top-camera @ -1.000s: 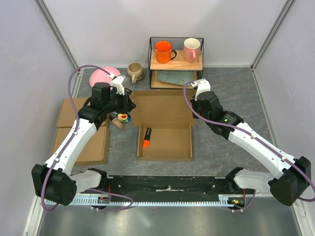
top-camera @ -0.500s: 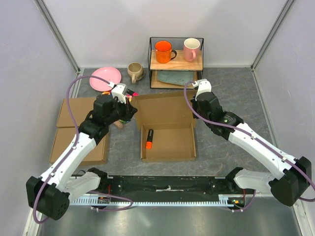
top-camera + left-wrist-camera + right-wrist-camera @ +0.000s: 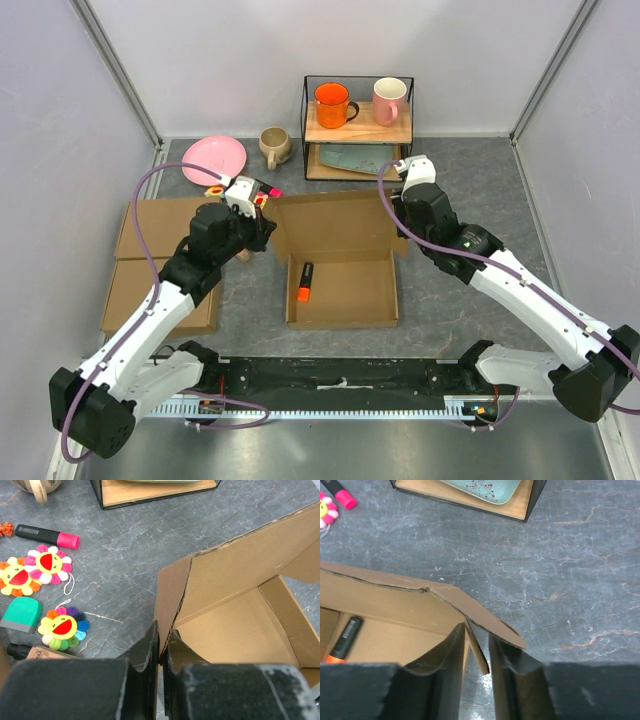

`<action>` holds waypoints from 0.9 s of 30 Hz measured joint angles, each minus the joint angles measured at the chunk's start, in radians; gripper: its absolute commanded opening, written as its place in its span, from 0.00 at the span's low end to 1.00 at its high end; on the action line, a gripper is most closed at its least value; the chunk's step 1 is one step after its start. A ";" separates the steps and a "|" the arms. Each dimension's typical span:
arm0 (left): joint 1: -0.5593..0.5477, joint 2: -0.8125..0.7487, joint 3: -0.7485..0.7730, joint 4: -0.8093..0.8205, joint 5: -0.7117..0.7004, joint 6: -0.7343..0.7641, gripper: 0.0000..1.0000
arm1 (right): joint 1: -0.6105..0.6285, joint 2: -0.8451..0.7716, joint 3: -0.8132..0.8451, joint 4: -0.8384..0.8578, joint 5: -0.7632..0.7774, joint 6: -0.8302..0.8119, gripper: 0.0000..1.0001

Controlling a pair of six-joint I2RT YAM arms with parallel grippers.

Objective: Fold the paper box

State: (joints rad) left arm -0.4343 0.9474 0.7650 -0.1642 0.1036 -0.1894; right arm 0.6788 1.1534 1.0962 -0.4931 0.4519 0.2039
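Top external view: the grey, marbled table (image 3: 475,175) spreads under both arms. Between them sits the paper box (image 3: 350,295), plain matte brown cardboard. It is a shallow rectangular tray with its broad lid panel tilted up on the far side.

The left gripper (image 3: 161,647) has its jaws almost together on the thin edge of a creased corner flap. It's pinched tight, with the cardboard rising straight ahead of the fingertips.

The right gripper (image 3: 476,642) sets narrow jaws astride a slim side tab at the other far corner. One finger (image 3: 452,647) touches the tab and a dark sliver shows against the other, so I can't tell whether it's truly clamped.

Left of the left jaws, on the stone-look surface, lie three round-petalled flower toys (image 3: 50,562), a pink-capped marker (image 3: 47,534) and a green block (image 3: 20,614) cut off by the frame edge.

Inside the tray, left of the right jaws, is an orange marker (image 3: 342,641), its tip hidden behind the gripper body.
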 measured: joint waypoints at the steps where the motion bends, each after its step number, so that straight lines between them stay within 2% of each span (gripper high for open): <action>1: 0.000 -0.003 -0.002 0.001 -0.002 0.004 0.02 | 0.000 0.000 0.005 0.000 0.000 -0.003 0.19; 2: 0.000 -0.004 -0.003 0.001 -0.004 0.006 0.02 | 0.000 0.001 0.007 0.000 0.001 -0.003 0.09; 5: -0.009 -0.008 -0.007 0.013 -0.006 0.008 0.02 | 0.006 0.007 0.007 0.001 -0.014 0.003 0.00; 12: -0.059 -0.053 -0.072 0.083 -0.053 0.006 0.02 | 0.006 0.005 -0.025 0.028 -0.026 0.040 0.00; 18: -0.127 -0.096 -0.143 0.178 -0.158 -0.012 0.02 | 0.002 -0.029 -0.082 0.058 -0.035 0.108 0.00; 27: -0.201 -0.192 -0.290 0.340 -0.279 -0.142 0.02 | 0.002 -0.138 -0.214 0.155 -0.056 0.222 0.00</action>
State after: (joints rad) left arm -0.6350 0.7551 0.4755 0.1757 -0.1757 -0.3309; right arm 0.6807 1.0157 0.8822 -0.3378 0.3954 0.4263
